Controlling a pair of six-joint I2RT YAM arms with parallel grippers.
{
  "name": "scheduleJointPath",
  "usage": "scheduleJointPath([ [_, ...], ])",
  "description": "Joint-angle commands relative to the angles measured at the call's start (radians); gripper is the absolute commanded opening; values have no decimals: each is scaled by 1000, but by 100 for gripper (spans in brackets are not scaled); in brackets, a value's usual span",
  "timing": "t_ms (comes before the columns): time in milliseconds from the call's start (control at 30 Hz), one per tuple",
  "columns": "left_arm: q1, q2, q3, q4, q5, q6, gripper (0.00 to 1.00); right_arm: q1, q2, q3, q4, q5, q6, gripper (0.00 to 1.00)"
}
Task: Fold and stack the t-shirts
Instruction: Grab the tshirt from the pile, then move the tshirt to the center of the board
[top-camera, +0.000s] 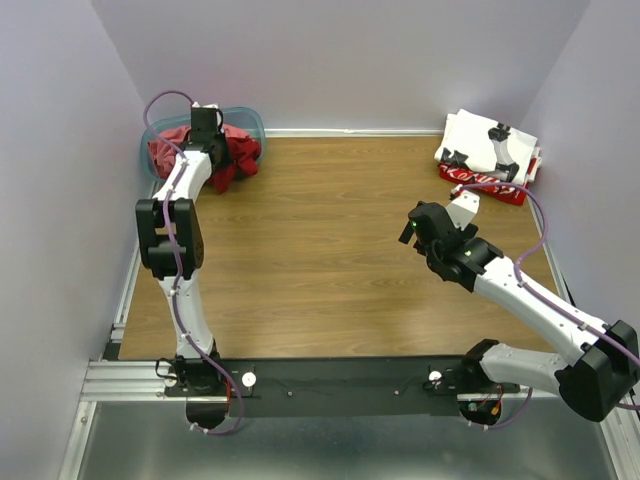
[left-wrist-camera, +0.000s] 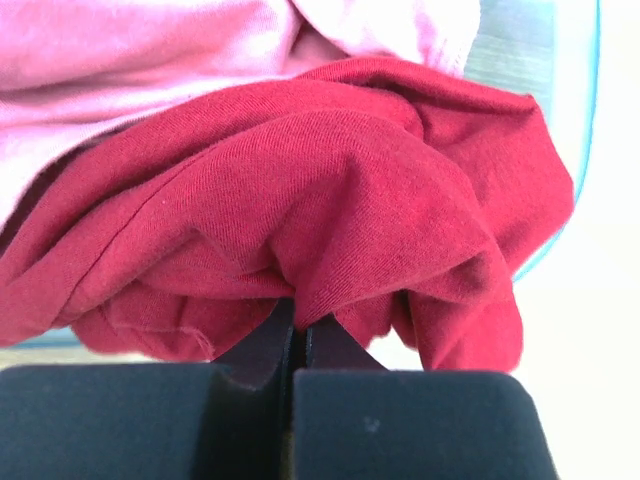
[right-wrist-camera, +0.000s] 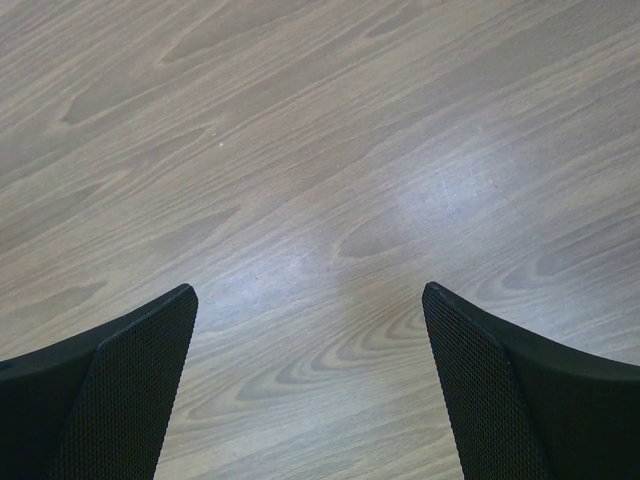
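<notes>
A deep red t-shirt (top-camera: 238, 150) lies crumpled in the teal tub (top-camera: 250, 118) at the back left, beside a paler coral-red one (top-camera: 163, 155). My left gripper (top-camera: 207, 130) reaches down into the tub. In the left wrist view it (left-wrist-camera: 300, 322) is shut on a fold of the deep red t-shirt (left-wrist-camera: 380, 200), with the paler shirt (left-wrist-camera: 150, 50) behind. A folded white t-shirt with black prints (top-camera: 488, 140) rests on a red one with white lettering (top-camera: 482, 187) at the back right. My right gripper (top-camera: 416, 226) hovers open over bare wood (right-wrist-camera: 320, 150), holding nothing (right-wrist-camera: 310, 300).
The tub's rim (left-wrist-camera: 592, 100) shows at the right of the left wrist view. Purple walls close in the wooden table (top-camera: 330, 250) on three sides. A metal rail (top-camera: 120, 300) runs along the table's left edge.
</notes>
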Motion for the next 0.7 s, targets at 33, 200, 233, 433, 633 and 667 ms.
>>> scheduleJointPath([
  [33,3,-181,73,-49,82,-3,0,-5,9,19,5,11,-12,100],
  [200,3,-325,171,-89,177,-7,0,-6,30,38,6,10,-18,100],
  [233,3,-342,185,-93,225,-7,0,-5,36,41,8,8,-20,100],
  [433,-7,-490,203,-84,502,4,0,-6,33,50,8,22,-33,100],
  [633,-130,-599,214,-36,767,-4,0,-12,-23,53,8,77,-36,100],
  [667,-145,-630,193,15,804,-34,0,-15,-35,56,8,85,-38,100],
])
